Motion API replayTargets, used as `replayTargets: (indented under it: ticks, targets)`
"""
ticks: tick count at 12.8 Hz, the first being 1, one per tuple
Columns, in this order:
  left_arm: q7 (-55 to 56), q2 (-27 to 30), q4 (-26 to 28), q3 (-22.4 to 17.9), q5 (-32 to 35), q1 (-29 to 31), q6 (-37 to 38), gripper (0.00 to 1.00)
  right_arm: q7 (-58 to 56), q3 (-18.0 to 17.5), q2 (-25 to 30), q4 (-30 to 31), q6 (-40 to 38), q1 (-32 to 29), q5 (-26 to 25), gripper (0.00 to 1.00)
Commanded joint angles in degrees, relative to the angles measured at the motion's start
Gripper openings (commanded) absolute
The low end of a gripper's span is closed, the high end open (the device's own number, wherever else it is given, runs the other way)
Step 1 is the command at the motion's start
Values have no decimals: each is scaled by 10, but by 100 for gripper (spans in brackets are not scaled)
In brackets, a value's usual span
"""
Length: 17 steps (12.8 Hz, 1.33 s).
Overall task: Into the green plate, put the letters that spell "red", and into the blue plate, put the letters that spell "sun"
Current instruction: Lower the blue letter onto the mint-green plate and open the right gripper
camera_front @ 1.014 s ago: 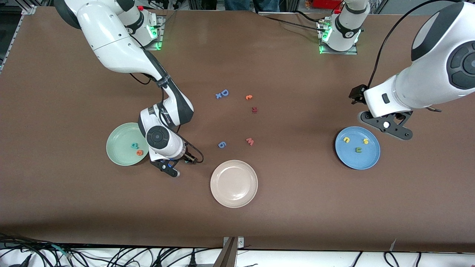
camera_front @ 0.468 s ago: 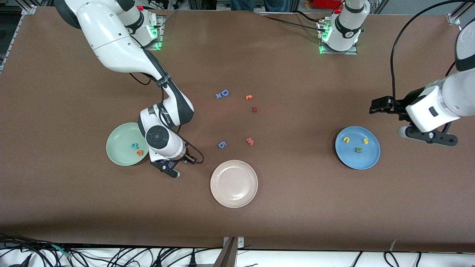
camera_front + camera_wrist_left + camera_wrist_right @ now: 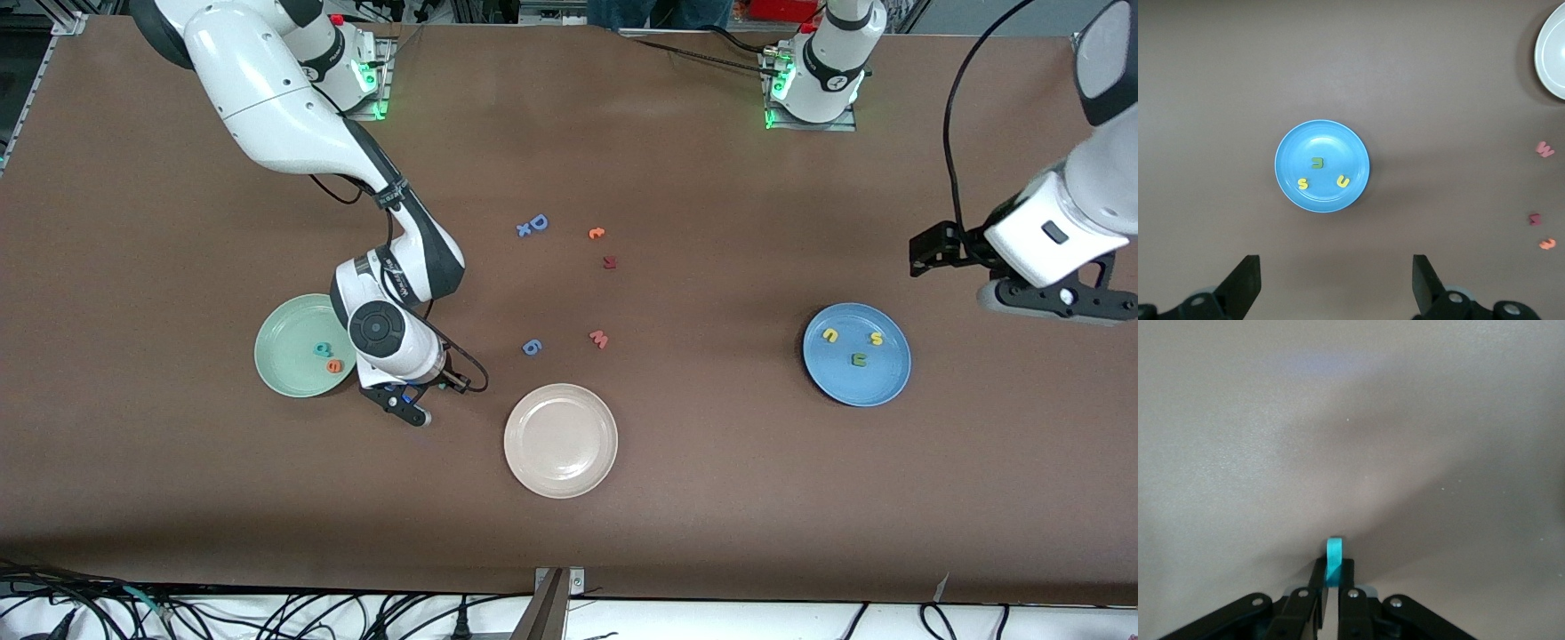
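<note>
1. Nearest the camera sits the beige plate (image 3: 560, 440), nothing in it that I can see.
2. My right gripper (image 3: 411, 411) is down at the table, between the beige plate and the green plate (image 3: 283, 373).
3. Right wrist view: my fingers (image 3: 1346, 587) are pressed together on a small teal piece (image 3: 1333, 561), standing on edge between them. It looks like the "r", though I can't read its shape from here.
4. In the green plate: the teal "d" (image 3: 323, 349) and the orange "e" (image 3: 334, 365), side by side.
5. At the left arm's end, the blue plate (image 3: 880, 387) holds all of "sun": the olive letter (image 3: 859, 360), the yellow "u" (image 3: 830, 335), the yellow "s" (image 3: 877, 338), each apart from the others.
6. Mid-table: a blue "6" (image 3: 532, 347) and a pink "w" (image 3: 599, 339).
7. My left gripper (image 3: 1053, 302) hangs in the air over bare table just beside the blue plate, jaws spread wide with nothing between them; its wrist view looks straight down on that plate (image 3: 1322, 166).
8. Farther back: a dark red letter (image 3: 610, 262), an orange piece (image 3: 597, 233), then the blue "D" (image 3: 538, 222) with a small blue "x" (image 3: 524, 230) touching it.
</note>
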<state>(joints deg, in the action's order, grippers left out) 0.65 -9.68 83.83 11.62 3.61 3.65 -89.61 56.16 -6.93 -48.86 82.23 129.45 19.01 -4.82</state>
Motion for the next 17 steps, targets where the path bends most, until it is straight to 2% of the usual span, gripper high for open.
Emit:
replayTargets:
  ticks: [1, 3, 5, 9, 13, 17]
  targets:
    - [-6, 132, 186, -35, -28, -16, -71, 100, -6, 3, 16, -9, -34, 1, 8, 2]
    - [-8, 143, 197, -57, -40, -36, -70, 100, -15, 3, 37, -7, -64, -4, 8, 2]
    - [-38, 141, 189, -60, -41, -42, -69, 100, -58, 4, 63, 4, -87, -22, 8, 2]
    - [-47, 118, 143, -77, -41, -50, -43, 100, -155, 2, 118, 60, -107, -74, 6, 2]
    - [-45, 93, 108, -83, -41, -56, -12, 100, -293, 0, 186, 143, -111, -143, 5, 2]
    - [-43, 87, 107, -80, -39, -51, -10, 100, -375, 1, 205, 186, -105, -191, 1, 4]
